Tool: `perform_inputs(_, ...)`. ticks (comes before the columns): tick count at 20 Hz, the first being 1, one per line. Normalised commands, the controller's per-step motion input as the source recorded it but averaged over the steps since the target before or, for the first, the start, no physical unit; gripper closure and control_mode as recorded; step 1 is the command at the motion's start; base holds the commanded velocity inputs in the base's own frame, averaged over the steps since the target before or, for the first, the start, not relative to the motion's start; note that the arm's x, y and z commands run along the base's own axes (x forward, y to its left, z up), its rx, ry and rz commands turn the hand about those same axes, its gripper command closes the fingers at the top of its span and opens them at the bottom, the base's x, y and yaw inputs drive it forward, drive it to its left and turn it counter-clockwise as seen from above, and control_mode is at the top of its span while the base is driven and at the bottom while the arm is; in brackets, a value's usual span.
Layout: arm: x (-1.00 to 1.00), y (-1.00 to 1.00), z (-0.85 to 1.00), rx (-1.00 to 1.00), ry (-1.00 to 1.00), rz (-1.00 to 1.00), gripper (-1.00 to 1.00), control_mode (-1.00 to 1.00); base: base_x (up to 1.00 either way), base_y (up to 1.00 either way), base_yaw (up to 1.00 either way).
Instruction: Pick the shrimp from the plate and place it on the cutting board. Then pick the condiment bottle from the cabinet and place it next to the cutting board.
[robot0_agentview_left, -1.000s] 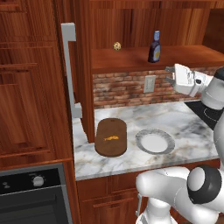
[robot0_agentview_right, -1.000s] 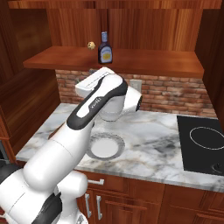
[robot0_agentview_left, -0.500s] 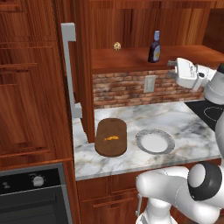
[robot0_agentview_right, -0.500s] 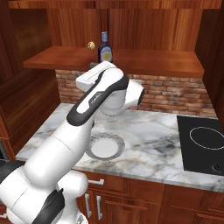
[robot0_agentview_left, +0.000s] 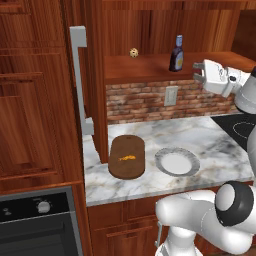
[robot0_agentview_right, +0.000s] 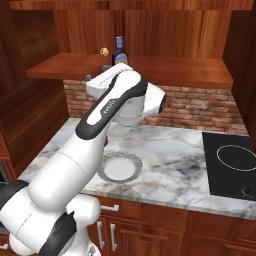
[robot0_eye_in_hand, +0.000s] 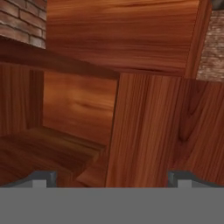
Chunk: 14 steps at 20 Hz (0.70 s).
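Note:
The shrimp (robot0_agentview_left: 127, 158) lies on the dark cutting board (robot0_agentview_left: 127, 145), with the grey-rimmed plate (robot0_agentview_left: 161, 156) beside it on the right. The condiment bottle (robot0_agentview_left: 176, 54) stands upright on the cabinet (robot0_agentview_left: 150, 67) shelf. My gripper (robot0_agentview_left: 198, 71) hangs open and holds nothing, at shelf height a little to the right of the bottle and apart from it. In the right base view the bottle (robot0_agentview_right: 119, 49) shows just above my arm, and the plate (robot0_agentview_right: 120, 166) lies below it. The hand view has my open gripper (robot0_eye_in_hand: 113, 177) facing the cabinet's wood panels (robot0_eye_in_hand: 148, 127).
A small beige ball (robot0_agentview_left: 133, 52) sits on the shelf left of the bottle. A tall door with a grey handle (robot0_agentview_left: 78, 75) stands left of the board. A black cooktop (robot0_agentview_right: 231, 162) occupies the counter's right end. A wall outlet (robot0_agentview_left: 170, 95) sits in the brick backsplash.
My hand has risen from in front of the brick wall to shelf height, drawing a little nearer the bottle. The shrimp, board, plate and bottle have stayed put.

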Motion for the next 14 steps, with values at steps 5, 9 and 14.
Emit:
perform_inputs(5, -0.03, 0.00, 0.22, 0.00, 0.00, 0.00, -1.00, -1.00, 0.00, 0.00, 0.00)
perform_inputs(9, 0.00, 0.00, 0.20, 0.00, 0.00, 0.00, -1.00, -1.00, 0.00, 0.00, 0.00)
perform_inputs(14, 0.00, -0.01, 0.16, 0.00, 0.00, -0.01, -1.00, -1.00, 0.00, 0.00, 0.00)
